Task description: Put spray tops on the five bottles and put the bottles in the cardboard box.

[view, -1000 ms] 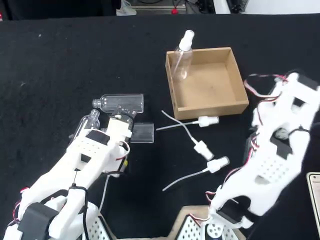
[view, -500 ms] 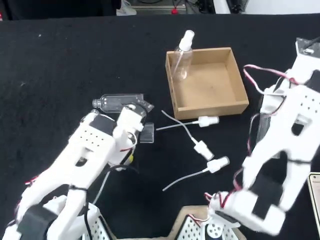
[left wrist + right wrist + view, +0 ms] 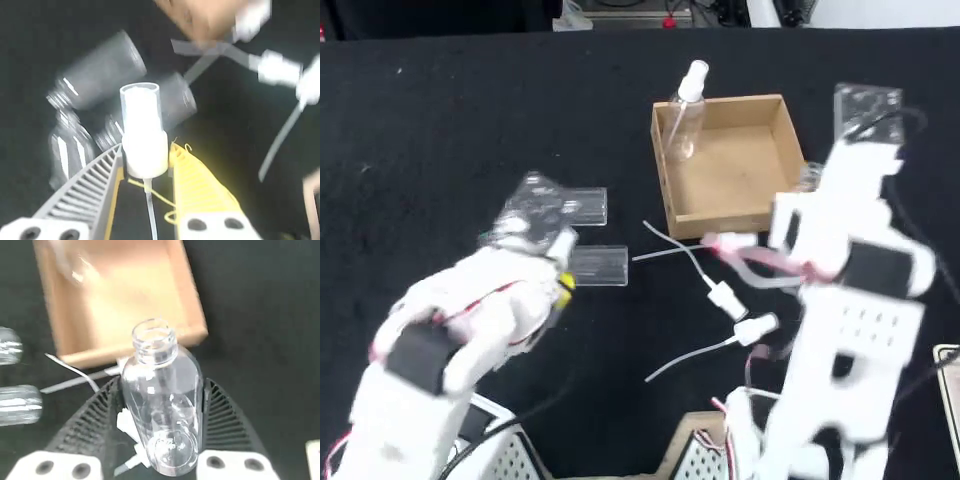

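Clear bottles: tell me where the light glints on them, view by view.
Right wrist view: bright glints sit on the shoulder and base of the open bottle in the right gripper. Left wrist view: white streaks run along a lying bottle beyond the spray top in the left gripper. High view: a pale sheen on the capped bottle in the cardboard box; the black table gives no glare.
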`<state>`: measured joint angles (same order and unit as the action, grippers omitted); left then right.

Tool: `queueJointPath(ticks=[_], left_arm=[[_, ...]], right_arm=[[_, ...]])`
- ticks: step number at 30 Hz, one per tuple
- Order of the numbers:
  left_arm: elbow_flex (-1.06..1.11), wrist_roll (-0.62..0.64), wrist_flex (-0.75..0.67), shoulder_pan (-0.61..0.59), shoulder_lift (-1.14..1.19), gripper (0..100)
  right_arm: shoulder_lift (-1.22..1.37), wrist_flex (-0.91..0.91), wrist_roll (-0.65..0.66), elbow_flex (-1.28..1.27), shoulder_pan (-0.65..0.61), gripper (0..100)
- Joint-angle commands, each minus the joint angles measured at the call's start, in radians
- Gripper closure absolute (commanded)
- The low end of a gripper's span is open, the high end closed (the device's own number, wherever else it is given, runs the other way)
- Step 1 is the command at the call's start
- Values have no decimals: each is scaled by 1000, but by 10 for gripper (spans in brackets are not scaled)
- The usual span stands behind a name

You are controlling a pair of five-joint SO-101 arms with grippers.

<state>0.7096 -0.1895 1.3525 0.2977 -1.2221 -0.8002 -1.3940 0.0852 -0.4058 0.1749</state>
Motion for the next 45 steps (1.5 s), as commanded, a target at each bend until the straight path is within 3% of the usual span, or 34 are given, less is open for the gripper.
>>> queueJointPath(ticks=[1,10,16,17,22,27,31,45], left_arm=[[-53,29,-109,-88,-138,927],[-51,241,-382,-119,-259,927],[-51,307,-605,-117,-258,925],[-51,342,-692,-117,-258,925],[-51,402,-858,-81,-258,925],[-51,400,-1014,130,-256,924],[-51,399,-1039,223,-224,924],[-61,399,-1089,239,-31,924]], right_arm=[[-186,107,-46,-84,-135,891],[-512,502,-103,-461,-508,891],[-694,760,-98,-713,-614,892],[-742,798,-101,-779,-628,892],[-788,804,-97,-835,-658,892],[-802,804,-101,-860,-658,892],[-803,799,-101,-874,-658,892],[-803,796,-101,-875,-658,892]])
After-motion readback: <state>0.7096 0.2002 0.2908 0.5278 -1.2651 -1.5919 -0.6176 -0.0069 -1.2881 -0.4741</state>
